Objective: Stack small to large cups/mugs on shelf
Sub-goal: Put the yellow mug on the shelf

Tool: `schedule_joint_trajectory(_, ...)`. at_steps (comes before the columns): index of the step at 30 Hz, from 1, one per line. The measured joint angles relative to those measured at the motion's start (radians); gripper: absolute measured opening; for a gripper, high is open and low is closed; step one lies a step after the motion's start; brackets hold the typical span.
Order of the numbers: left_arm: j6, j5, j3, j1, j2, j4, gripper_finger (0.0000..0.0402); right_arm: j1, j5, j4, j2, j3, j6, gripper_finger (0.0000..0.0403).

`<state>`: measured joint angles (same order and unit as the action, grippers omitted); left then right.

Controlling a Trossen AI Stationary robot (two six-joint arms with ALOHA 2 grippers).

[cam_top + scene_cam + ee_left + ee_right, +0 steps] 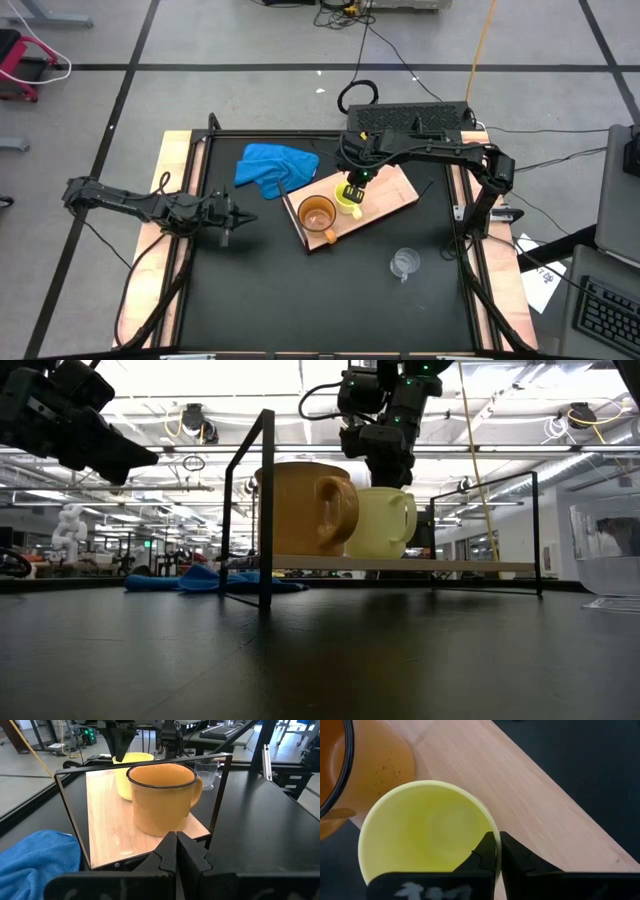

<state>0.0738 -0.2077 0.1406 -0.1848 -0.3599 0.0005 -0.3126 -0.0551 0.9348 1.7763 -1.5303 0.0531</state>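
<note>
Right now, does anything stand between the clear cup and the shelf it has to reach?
Nothing visible does. The clear cup stands alone on the black table, off the shelf. The orange-brown mug and yellow mug already sit on the shelf, the right gripper at the yellow mug's rim.

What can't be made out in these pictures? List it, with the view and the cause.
- Small clear plastic cup: cut off by the right edge in the low view. Partly behind the orange-brown handled mug in the left wrist view.
- Yellow handled mug: largely covered by the right gripper in the high view. Its handle lies outside the right wrist view.
- Orange-brown handled mug: the right wrist view's edge leaves only a slice.
</note>
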Motion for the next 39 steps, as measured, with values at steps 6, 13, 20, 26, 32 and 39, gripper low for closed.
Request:
schedule_joint_trajectory(6, 0.001, 0.0, 0.0, 0.0, 0.0, 0.0, 0.0015, 0.0, 0.0, -0.003, 0.001, 0.001, -0.011, 0.0)
schedule_joint_trajectory(13, 0.003, 0.0, 0.0, 0.0, 0.0, 0.0, 0.0015, 0.0, 0.0, -0.004, 0.002, 0.001, -0.012, 0.0001)
schedule_joint_trajectory(20, 0.004, 0.0, 0.0, 0.0, 0.0, 0.0, 0.0015, 0.0, 0.0, -0.004, 0.003, 0.002, -0.012, 0.0012)
schedule_joint_trajectory(26, 0.007, 0.0, 0.0, 0.0, 0.0, -0.006, 0.0015, 0.0, 0.0, -0.004, 0.005, 0.003, -0.012, 0.0015)
schedule_joint_trajectory(32, 0.006, 0.0, 0.0, 0.0, 0.0, -0.006, 0.0015, 0.009, -0.038, -0.003, 0.005, 0.003, -0.014, 0.0015)
schedule_joint_trajectory(39, 0.006, 0.0, 0.0, 0.0, 0.0, -0.008, 0.0015, 0.04, -0.055, -0.002, 0.006, 0.004, -0.014, 0.0016)
